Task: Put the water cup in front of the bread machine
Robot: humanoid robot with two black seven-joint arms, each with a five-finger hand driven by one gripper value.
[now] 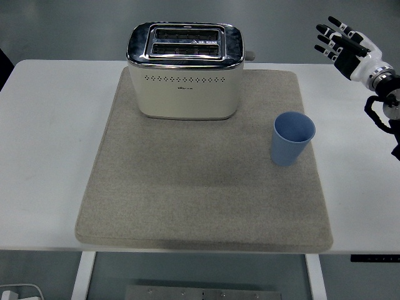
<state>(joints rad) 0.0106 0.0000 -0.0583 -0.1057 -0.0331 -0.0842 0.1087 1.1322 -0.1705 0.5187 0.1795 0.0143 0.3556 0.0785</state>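
While the blue plastic cup (292,138) stands upright and untouched on the right part of the grey mat (187,206), the task sits at its first step: the approach. The right hand (343,44) hovers at the far right, well apart from the cup, fingers spread wide and holding nothing. The cream two-slot toaster (185,70) stands at the mat's far edge, with bare mat on its near side. Judged next: the hand must descend left toward the cup and close around its wall.
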